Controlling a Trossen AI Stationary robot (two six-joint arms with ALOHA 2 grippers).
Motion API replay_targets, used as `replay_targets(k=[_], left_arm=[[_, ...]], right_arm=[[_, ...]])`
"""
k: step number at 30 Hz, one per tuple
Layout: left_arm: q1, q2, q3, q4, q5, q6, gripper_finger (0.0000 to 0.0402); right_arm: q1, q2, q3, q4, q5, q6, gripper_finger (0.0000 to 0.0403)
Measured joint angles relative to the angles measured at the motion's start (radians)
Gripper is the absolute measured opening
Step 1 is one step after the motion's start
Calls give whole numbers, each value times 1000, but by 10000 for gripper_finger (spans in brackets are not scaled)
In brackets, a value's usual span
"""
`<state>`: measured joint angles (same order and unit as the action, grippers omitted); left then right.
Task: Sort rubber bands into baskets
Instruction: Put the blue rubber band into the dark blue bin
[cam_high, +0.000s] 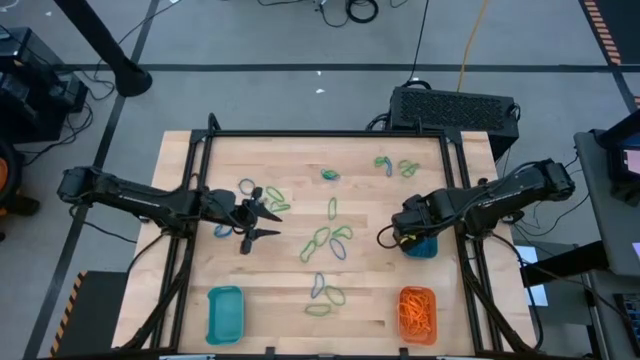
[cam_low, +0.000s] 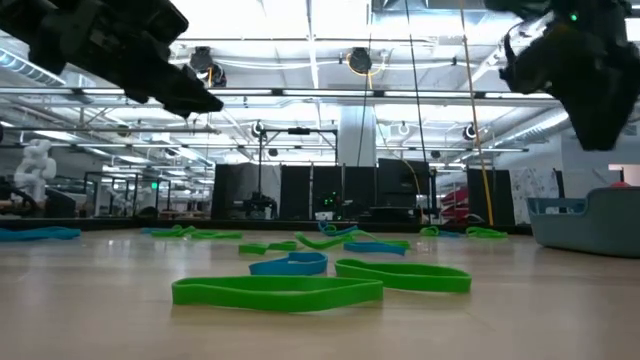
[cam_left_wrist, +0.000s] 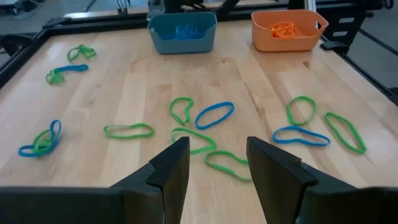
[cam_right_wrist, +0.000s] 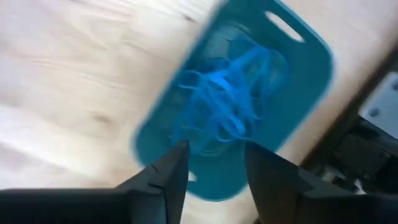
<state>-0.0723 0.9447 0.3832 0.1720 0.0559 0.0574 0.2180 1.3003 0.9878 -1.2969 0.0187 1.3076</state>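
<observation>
arms: two, dark, jointed | left hand (cam_high: 262, 222): black tapered fingers | right hand (cam_right_wrist: 211, 171): black, flat-faced fingers

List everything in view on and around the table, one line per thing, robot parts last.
Table: one, pale wood with a black frame, centre of the high view.
Teal baskets: two; one at the near left edge, looks empty; one on the right side under the right gripper, holding blue bands.
Orange basket: one, near right corner, holding orange bands.
Loose rubber bands: many, green and blue, scattered over the middle and far part of the table.
Black box: one, behind the table's far right corner.
Left gripper: jaws open, over the bands on the left side, holding nothing.
Right gripper: jaws open, above the teal basket with the blue bands.
</observation>
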Motion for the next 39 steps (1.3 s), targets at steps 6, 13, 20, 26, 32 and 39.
replay_targets(k=[6, 13, 20, 26, 32, 39], left_arm=[[-3, -38, 0, -47, 0, 0, 168], [-33, -28, -16, -61, 24, 4, 168], [-35, -28, -18, -54, 24, 6, 168], [-35, -28, -18, -51, 24, 8, 168], [-35, -28, -18, -50, 24, 10, 168], [-35, -27, -18, -51, 24, 11, 168]], right_arm=[[10, 0, 36, 316, 39, -95, 150], [50, 89, 36, 754, 77, -311, 139], [80, 264, 36, 1049, 48, -575, 139], [97, 381, 36, 1230, -42, -763, 139], [121, 508, 85, 1339, -107, -974, 139], [135, 682, 338, 1156, -106, -1199, 139]])
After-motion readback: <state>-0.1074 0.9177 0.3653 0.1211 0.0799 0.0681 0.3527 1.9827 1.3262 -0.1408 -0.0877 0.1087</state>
